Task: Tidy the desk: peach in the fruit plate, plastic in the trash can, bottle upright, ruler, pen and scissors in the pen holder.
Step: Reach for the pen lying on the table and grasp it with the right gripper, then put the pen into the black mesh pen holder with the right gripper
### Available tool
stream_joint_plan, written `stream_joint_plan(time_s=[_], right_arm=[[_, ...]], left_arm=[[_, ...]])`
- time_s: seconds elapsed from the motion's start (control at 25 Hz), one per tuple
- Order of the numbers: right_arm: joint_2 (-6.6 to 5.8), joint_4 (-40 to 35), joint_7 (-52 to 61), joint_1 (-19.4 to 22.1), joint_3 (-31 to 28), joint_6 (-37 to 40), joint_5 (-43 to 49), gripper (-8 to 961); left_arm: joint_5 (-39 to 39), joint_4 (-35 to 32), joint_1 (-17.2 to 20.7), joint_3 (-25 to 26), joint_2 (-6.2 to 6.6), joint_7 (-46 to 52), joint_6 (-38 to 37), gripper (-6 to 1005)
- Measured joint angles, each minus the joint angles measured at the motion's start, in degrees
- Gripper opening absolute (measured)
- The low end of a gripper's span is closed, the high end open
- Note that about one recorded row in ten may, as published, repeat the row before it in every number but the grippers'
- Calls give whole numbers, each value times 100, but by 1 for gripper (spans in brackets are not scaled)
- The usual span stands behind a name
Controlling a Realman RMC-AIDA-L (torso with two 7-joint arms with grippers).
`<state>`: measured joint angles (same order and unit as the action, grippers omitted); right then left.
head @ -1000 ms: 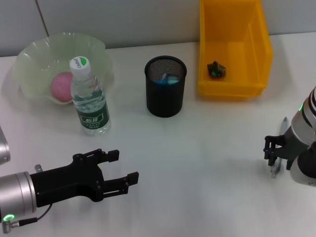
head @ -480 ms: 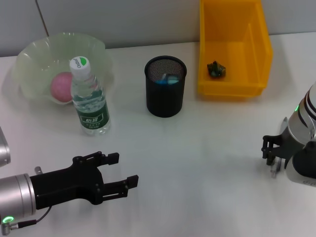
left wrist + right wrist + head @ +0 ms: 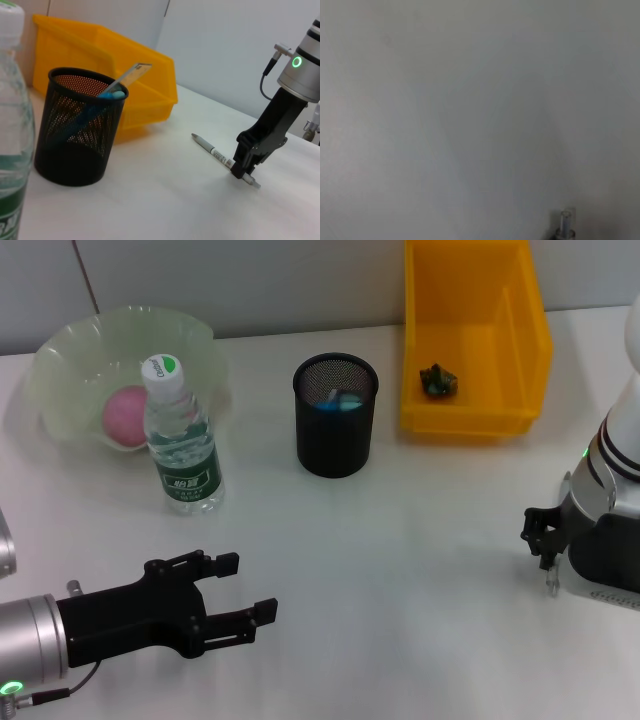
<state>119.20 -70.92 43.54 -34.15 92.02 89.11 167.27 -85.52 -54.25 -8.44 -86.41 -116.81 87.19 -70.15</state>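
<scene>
A white pen (image 3: 216, 154) lies flat on the table at the right, and only its tip (image 3: 550, 586) shows in the head view. My right gripper (image 3: 541, 531) is down at the pen, its black tip touching it (image 3: 243, 167). My left gripper (image 3: 246, 588) hovers open and empty over the front left of the table. The pink peach (image 3: 125, 416) sits in the green fruit plate (image 3: 70, 355). Beside it the bottle (image 3: 182, 445) stands upright. The black mesh pen holder (image 3: 335, 420) holds a ruler (image 3: 129, 76) and a blue-handled item. Crumpled plastic (image 3: 437, 380) lies in the yellow trash can (image 3: 520, 335).
The wall runs just behind the plate and the trash can. The pen holder stands mid-table between the bottle and the trash can. White tabletop (image 3: 400, 560) stretches between my two grippers.
My right arm has shifted a little left and turned over the pen, hiding the pen's far end. My left gripper has drawn back slightly toward the front left. The pen has not moved.
</scene>
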Motion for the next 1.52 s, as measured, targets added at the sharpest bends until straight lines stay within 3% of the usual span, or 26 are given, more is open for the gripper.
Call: stream_joint_plan(time_s=[0.16,0.64,0.96,1.16,1.32,1.52], right_arm=[[-7,86,24,-43,3,-60,0,176],[6,128,87,-255,-221,106,-68,176],[5,-1012,630,-291,-517,1113,-766,177],[4,-2231,1647,-273,-794,1552,-1643,177],[1,-2644,2232,-263,-1142,1585,-2180,177],[14,-2793,3168,-131,-1868,1078,-3012,177]], left_arm=[[0,2,-11,65,3,0,-37,825],[-17,-88,17,182,23,0,-225,824],[-142,-182,17,404,43,0,-519,824],[-293,-793,212,488,-58,-57,-628,825],[-431,-1483,524,684,-165,-121,-577,825],[-125,-1783,741,870,-169,-380,-583,825]])
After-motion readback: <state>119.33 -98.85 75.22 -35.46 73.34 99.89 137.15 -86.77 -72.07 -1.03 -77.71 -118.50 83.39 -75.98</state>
